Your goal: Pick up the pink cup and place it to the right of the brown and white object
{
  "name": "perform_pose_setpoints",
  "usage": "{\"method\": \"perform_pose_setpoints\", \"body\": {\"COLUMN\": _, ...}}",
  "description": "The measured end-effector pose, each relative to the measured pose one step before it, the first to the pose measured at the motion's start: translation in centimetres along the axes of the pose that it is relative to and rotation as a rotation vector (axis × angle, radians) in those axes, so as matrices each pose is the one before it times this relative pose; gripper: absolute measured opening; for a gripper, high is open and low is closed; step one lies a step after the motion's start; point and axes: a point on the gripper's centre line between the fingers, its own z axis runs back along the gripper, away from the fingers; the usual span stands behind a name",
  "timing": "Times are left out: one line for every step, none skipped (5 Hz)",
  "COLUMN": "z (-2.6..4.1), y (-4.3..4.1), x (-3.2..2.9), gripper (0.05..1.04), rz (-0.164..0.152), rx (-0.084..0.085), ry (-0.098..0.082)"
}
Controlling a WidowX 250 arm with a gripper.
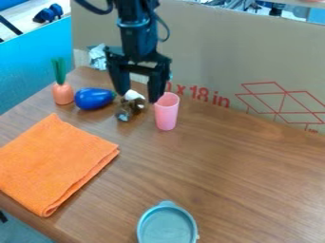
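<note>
Near the back of the table, with twelve o'clock at the view's top edge, the gripper (138,97) hangs with its fingers wide apart, over the small brown-and-white bundle (130,107). Nothing looks clasped between them, though I cannot tell how much air lies beneath the tips. The bundle sits at about six o'clock from the gripper, and the pink cup (166,114) stands upright at four, close to one finger. That closeness is the main hazard: the cup is tall and narrow, so a small sideways drift or a low descent could knock it over, and it might then roll. The bundle looks lumpy and uneven, so fingers closing off-centre could catch only an edge and let it twist or slip out. At nine o'clock lies the blue eggplant (94,98), near enough to be nudged by the other finger; rounded as it is, it could roll against the upright toy carrot (62,93) just beyond and tip it. The cardboard (209,52) at twelve leaves little slack behind, so a backward swing could bump it. The folded orange cloth (54,166), between seven and eight, and the grey round container (167,227), near six, lie well apart from these risks.
</note>
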Motion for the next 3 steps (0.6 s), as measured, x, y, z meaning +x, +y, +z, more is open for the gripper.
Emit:
{"method": "perform_pose_setpoints", "body": {"z": -0.207, "y": -2.834, "x": -2.522, "gripper": 1.007, "rz": -0.1060, "rx": -0.0062, "ry": 0.0099}}
{"method": "perform_pose_setpoints", "body": {"z": -0.133, "y": -4.294, "x": -2.843, "gripper": 1.007, "rz": -0.1114, "rx": 0.0012, "ry": -0.0223}}
{"method": "perform_pose_setpoints", "body": {"z": -0.879, "y": -2.723, "x": -1.076, "gripper": 1.007, "rz": -0.1046, "rx": 0.0289, "ry": -0.0058}}
